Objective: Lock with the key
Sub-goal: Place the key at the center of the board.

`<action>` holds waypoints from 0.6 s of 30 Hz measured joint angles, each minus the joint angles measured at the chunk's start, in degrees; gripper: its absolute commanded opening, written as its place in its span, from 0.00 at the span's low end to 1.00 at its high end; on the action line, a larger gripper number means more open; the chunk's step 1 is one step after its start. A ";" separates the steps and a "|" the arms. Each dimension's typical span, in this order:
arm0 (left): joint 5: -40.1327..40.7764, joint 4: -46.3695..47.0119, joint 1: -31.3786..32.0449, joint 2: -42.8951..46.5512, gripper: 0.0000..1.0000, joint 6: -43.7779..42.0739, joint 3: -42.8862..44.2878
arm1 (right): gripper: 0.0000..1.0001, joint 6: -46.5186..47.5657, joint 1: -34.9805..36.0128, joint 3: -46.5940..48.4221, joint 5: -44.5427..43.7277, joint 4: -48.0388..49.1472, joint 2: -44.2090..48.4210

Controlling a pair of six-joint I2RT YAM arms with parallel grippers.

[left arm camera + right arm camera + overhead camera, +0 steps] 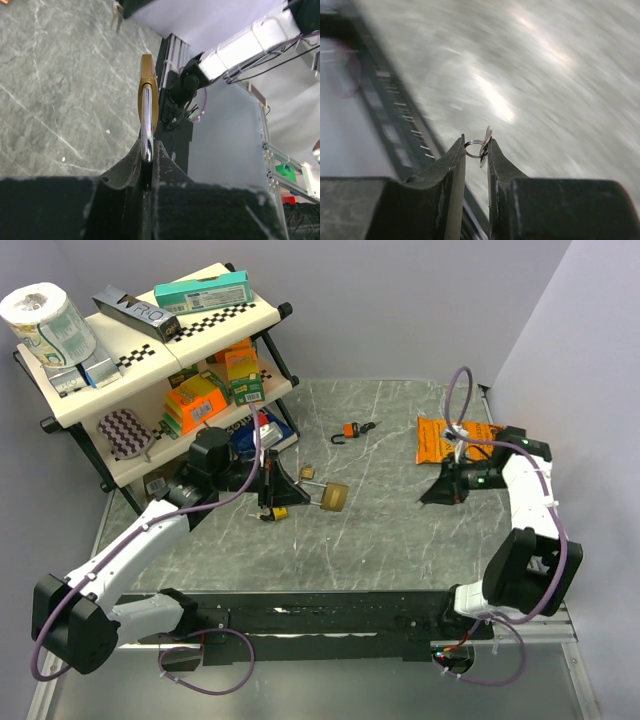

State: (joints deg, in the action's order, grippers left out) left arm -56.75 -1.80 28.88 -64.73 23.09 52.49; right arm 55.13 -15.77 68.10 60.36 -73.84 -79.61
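A brass padlock [147, 70] stood edge-on just beyond the left gripper [146, 150], whose fingers were closed tight on its steel shackle [146, 125]. Far to its right across the table [380, 530], a small key [486, 137] on a ring [474, 142] sat pinched at the tips of the right gripper [477, 145], the fingers nearly together. Padlock and key were well apart.
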 measured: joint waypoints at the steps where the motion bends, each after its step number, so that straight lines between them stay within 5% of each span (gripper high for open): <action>1: 0.11 -1.03 0.15 -0.24 0.01 -0.83 0.31 | 0.00 -0.66 -2.01 0.04 -2.71 1.22 -0.92; 11: 3.50 -9.44 4.26 -4.90 0.01 -7.41 4.74 | 0.00 -4.33 -13.11 -0.17 -25.75 16.17 -12.11; 18: 4.70 -9.42 4.92 -4.90 0.01 -8.41 4.74 | 0.00 -5.77 -16.52 0.28 -33.29 22.77 -22.10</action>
State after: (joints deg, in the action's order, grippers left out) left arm -52.05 -11.22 33.80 -69.63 14.68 57.23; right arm 49.36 -32.29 68.38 27.07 -51.07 -101.71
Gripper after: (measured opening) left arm 0.073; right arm 0.255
